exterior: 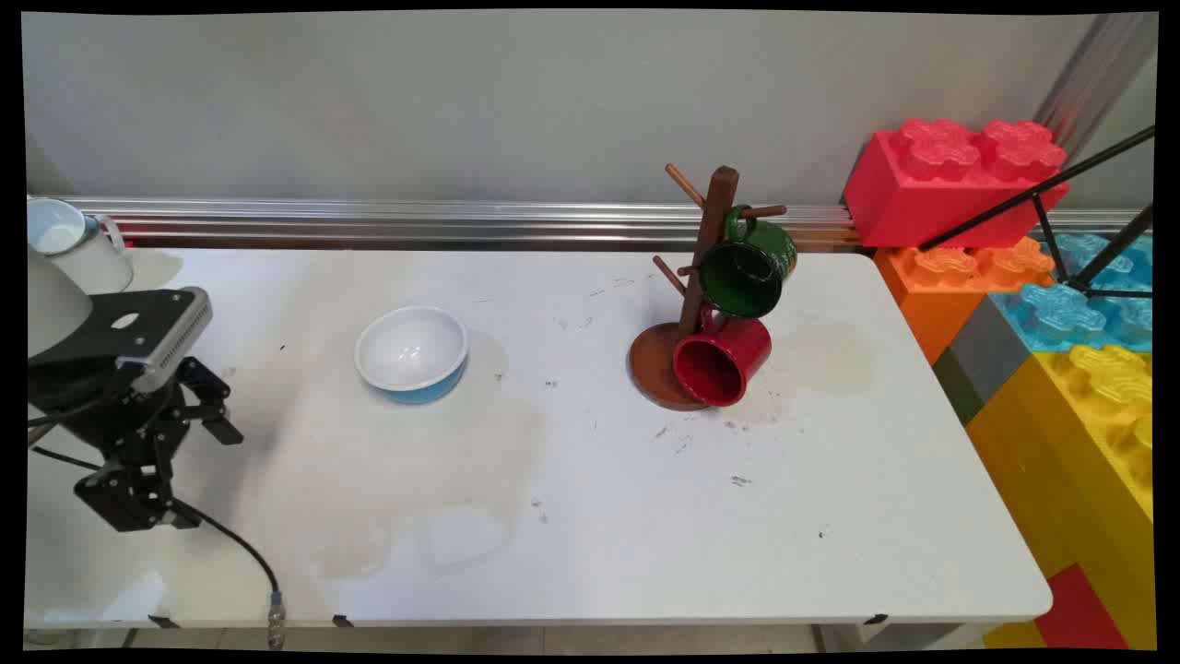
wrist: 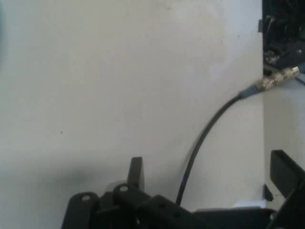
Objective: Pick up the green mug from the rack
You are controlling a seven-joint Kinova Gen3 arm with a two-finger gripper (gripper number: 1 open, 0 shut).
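At the far left a white mug (exterior: pixel 78 244) stands at the tabletop's (exterior: pixel 572 480) back corner. Just in front of it the gripper (exterior: pixel 184 475) hangs low over the left side, its fingers (wrist: pixel 136 172) spread wide and holding nothing; bare tabletop lies under them. A black cable (exterior: pixel 235 544) trails from the hand toward the near edge, ending in a metal plug (wrist: pixel 281 78). Further right, well apart from the gripper, sits a bowl (exterior: pixel 412 353), white inside and blue outside. Right of centre stands a wooden mug tree (exterior: pixel 705 249) on a round base; a green mug (exterior: pixel 745 267) hangs from an upper peg and a red mug (exterior: pixel 722 362) hangs below it, its mouth turned toward the camera. Beyond the right edge big toy bricks (exterior: pixel 959 180) are stacked.
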